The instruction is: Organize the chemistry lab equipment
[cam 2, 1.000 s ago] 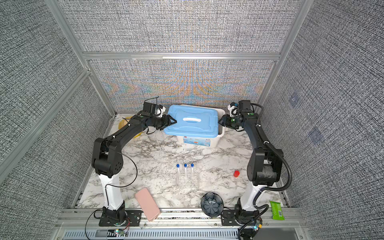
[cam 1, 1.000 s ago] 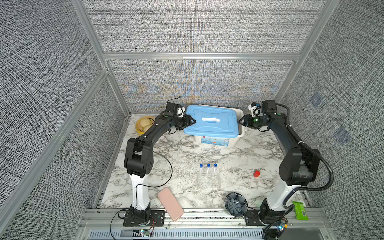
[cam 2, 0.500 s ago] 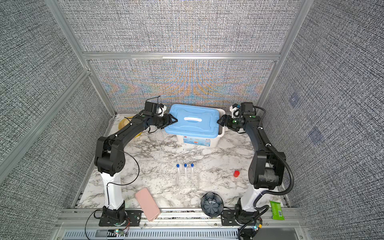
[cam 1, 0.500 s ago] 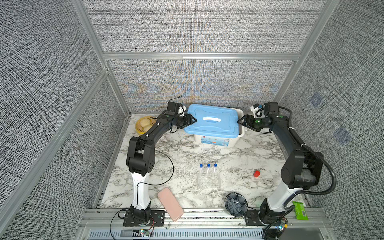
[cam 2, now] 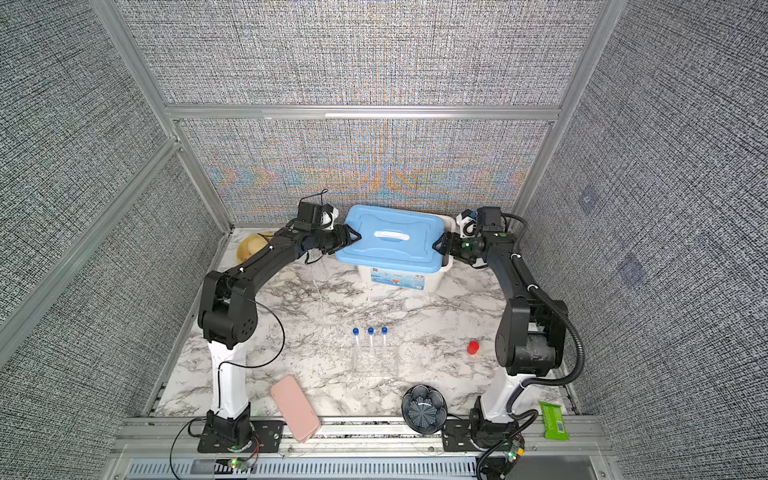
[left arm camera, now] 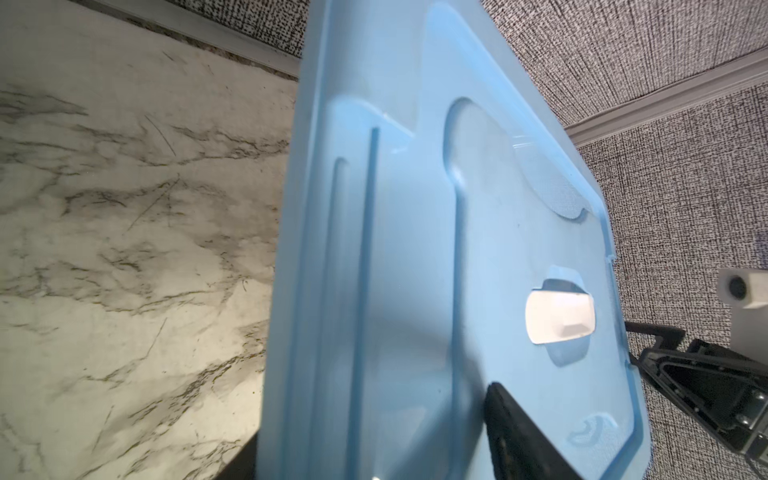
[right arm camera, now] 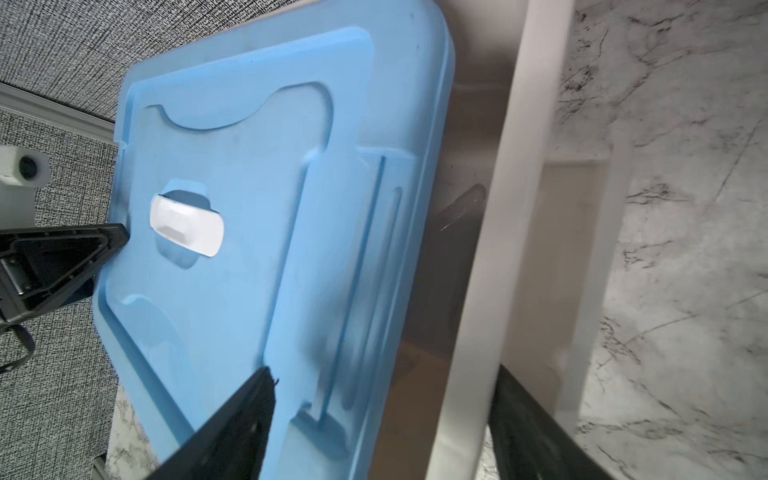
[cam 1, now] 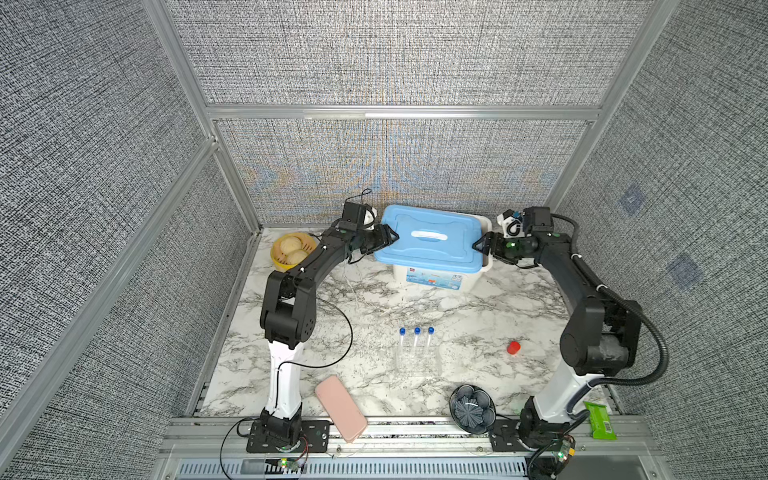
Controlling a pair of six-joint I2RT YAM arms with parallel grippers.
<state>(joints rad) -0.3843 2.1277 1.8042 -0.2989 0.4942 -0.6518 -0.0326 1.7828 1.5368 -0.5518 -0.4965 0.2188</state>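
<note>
Blue lid: left gripper clamps it — right gripper closing on it
Remaining: I reckon tubes, rack not boxed

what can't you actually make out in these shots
Inside of the white bin: covered by the blue lid in both top views.
Left end effector grip: one finger is hidden beneath the lid in the left wrist view.
Clear rack: too transparent to trace in both top views.
Steamer basket: partly behind the left arm in a top view.
</note>
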